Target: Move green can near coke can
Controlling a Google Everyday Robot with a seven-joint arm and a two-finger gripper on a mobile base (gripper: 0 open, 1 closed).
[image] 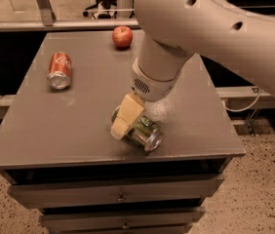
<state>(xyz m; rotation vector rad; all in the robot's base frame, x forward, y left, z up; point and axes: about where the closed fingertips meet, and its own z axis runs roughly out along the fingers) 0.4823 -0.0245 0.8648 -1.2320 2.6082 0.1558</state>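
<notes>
On my feed the gripper (127,122) is down at the grey bench (79,126), close to the front edge and a little right of its middle. Its cream tip lies right across the green can (147,133) and covers the can's left part. I cannot tell from here whether it is clamped on the can or only set against it, because the far side is hidden behind the can and the wrist.

The green can lies on its side, with 1 silver end turned toward the front right corner. Its body runs back and to the left under the gripper.

The coke can (59,70) also lies on its side, near the left edge and toward the back left corner, with its silver end facing the front. It is well apart from the green can, with bare bench top between the 2.

A red apple (122,36) sits near the back edge, about midway along it.

The white arm (201,28) comes in from the upper right and crosses over the back right corner. Its round wrist hangs directly above the green can.

Below the front edge I count 2 drawers (120,191), both closed.
</notes>
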